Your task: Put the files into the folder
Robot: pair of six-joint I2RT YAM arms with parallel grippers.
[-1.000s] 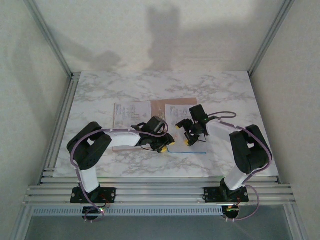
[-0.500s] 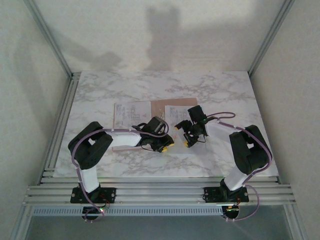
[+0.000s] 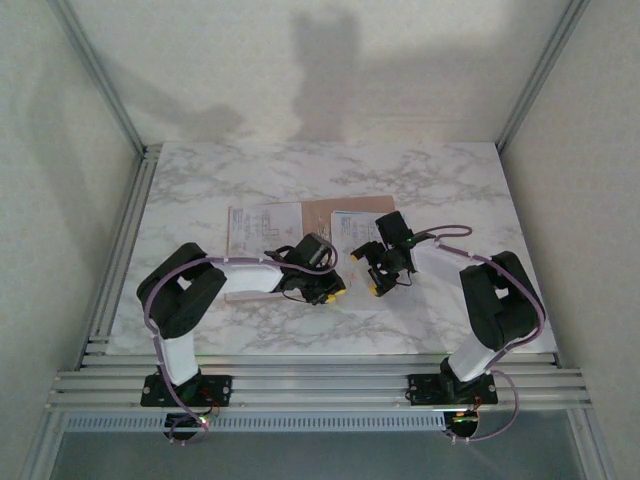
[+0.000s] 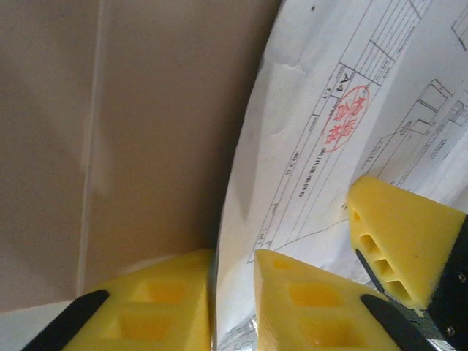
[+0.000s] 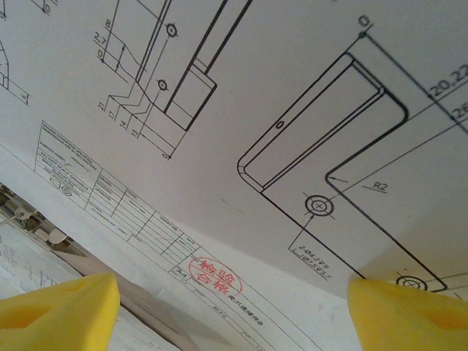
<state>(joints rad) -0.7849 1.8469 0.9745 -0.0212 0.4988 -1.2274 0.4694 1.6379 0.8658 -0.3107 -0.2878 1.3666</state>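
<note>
The left pincer [image 4: 232, 257] is drawn narrow. Its yellow jaws are closing around the near edge of the top sheet of the files [image 4: 322, 95], which bows up off the folder [image 4: 146, 131] in the wrist view. The coming grip looks meant to steer that edge so the paper rides over the card rather than catching on it. Just at its 3 o'clock the right pincer [image 5: 232, 287] stands wide, jaws spread over the same drawing sheet and holding nothing. I judge it is there to press and push the paper, not to grasp it.

Outward from both, seen from above, the folder seems to lie open near the middle of the desk [image 3: 480, 180]. Its brown card shows between one white sheet at 9 o'clock and another at 3 o'clock. So the files rest on the folder but are not yet shut in.

A second ago a blue edge ran along the desk at 6 o'clock of the right pincer. It is now out of sight, and the right-hand sheets have slid toward 12 o'clock onto the card. The right pincer has shifted slightly toward 12 and 9 o'clock, while the left has barely moved.
</note>
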